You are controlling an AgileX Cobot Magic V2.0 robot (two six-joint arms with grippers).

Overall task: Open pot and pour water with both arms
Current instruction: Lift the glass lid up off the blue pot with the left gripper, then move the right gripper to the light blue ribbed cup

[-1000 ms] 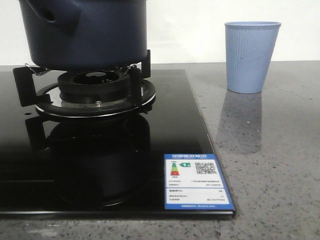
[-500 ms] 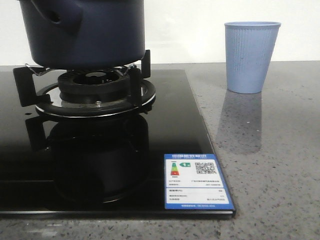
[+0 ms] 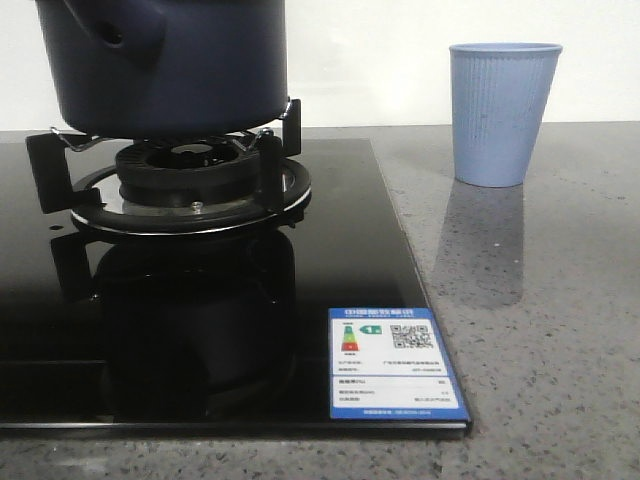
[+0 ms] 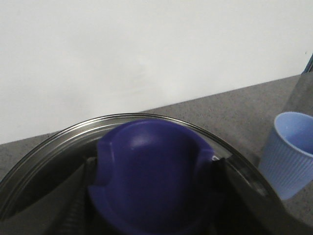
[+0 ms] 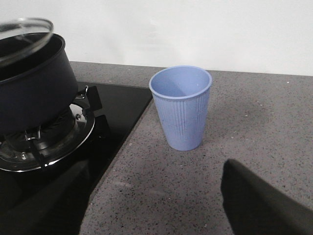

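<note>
Pot [image 3: 165,65] shifted slightly leftward on burner vs 1 s ago; cup [image 3: 503,112] unmoved.
Lid [image 5: 24,38] sits lifted and tilted above pot rim in R wrist view; L gripper [image 4: 151,196] clamped on lid knob [image 4: 151,176]. R gripper [image 5: 161,205] jaws apart, empty, over counter near cup, pot off toward L arm's side, so R arm must cross to it.

The front view sits low, near counter height, facing the white wall close behind the gas burner [image 3: 190,185] and pot [image 3: 165,65]. The left wrist view looks down from just above the blurred lid knob [image 4: 154,176]. The right wrist view looks obliquely down from farther back. All three share the light blue ribbed cup [image 3: 500,113] [image 4: 291,152] [image 5: 182,107].
</note>
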